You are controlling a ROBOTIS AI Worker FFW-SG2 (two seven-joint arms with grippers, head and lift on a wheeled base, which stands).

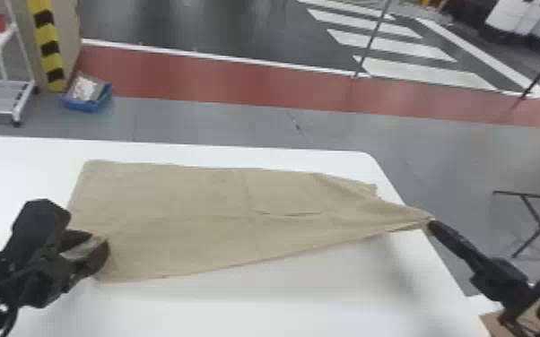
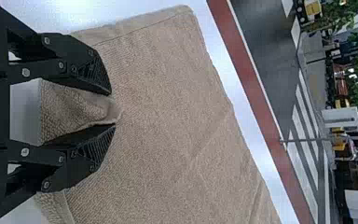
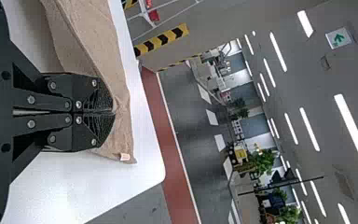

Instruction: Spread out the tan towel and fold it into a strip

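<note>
Tan towel [image 1: 193, 201]: spread across the surface [image 1: 260, 309]. My right gripper [image 3: 113, 112] clamps its edge, presumably for tension; my left gripper [image 2: 113, 109] stands open around a fold, likely for alignment.

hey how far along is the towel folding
Not done yet, by the look of it: the tan towel is mostly spread across the table. In hand: the right end effector pinches its right end; the left end effector has fingers apart around a fold. Likely left: straightening the creased, tapering right end and folding a narrower strip.
</note>
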